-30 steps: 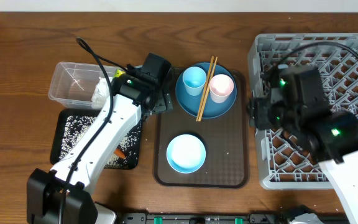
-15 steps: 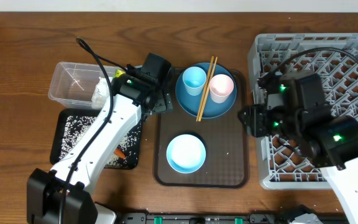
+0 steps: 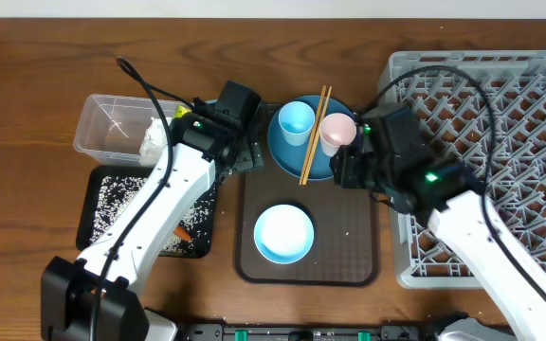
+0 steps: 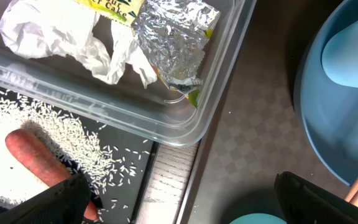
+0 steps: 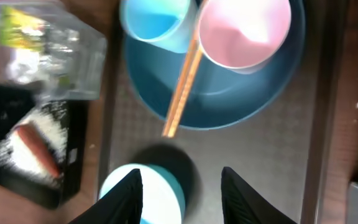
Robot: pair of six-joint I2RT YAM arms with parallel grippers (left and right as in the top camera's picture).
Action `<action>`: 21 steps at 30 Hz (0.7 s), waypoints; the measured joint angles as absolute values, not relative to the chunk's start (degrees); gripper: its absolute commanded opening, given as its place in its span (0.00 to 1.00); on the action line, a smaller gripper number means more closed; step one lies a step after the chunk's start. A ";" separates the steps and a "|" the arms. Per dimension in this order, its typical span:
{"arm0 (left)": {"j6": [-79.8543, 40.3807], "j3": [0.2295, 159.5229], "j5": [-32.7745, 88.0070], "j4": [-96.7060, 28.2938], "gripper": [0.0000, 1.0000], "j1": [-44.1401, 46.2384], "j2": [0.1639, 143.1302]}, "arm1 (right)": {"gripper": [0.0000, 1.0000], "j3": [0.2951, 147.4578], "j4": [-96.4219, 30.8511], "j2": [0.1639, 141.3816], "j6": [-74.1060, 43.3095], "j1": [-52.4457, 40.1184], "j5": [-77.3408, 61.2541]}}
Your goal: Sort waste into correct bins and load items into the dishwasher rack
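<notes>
**Desk:** Can you read anything from where you sit?

**Me:** One thing only, in my left wrist view. The snack packet [image 4: 166, 31] lying in the clear tub [image 4: 219, 93] has dark print on its yellow strip, right at the top edge of the picture. I read the word "Cake", and before it two letters that look like "ur". The frame cuts off the rest of the line.

**Desk:** And your other two views?

**Me:** I read nothing there. Overhead the packet is too small for letters, and in the right wrist view it is a blurred yellow patch.
</notes>
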State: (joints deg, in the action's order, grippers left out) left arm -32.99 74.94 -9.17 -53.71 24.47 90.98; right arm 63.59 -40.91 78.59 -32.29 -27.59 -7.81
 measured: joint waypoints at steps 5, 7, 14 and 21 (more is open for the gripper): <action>-32.99 74.94 -9.17 -53.69 0.98 24.47 90.98 | 0.44 62.65 -39.11 84.97 -33.69 -28.42 -7.64; -32.99 74.94 -9.17 -53.71 0.98 24.47 90.98 | 0.45 62.39 -39.18 85.91 -33.45 -28.42 -7.66; -32.99 74.94 -9.17 -53.69 0.98 24.47 90.98 | 0.46 62.39 -40.53 81.03 -30.72 -27.68 -7.68; -32.99 74.94 -9.17 -53.71 0.98 24.47 90.98 | 0.49 62.98 -48.29 66.57 -27.77 -24.82 -7.09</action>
State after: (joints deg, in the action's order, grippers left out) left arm -32.99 74.94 -9.17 -53.71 24.47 90.98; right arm 62.98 -48.29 66.57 -27.77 -24.82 -7.09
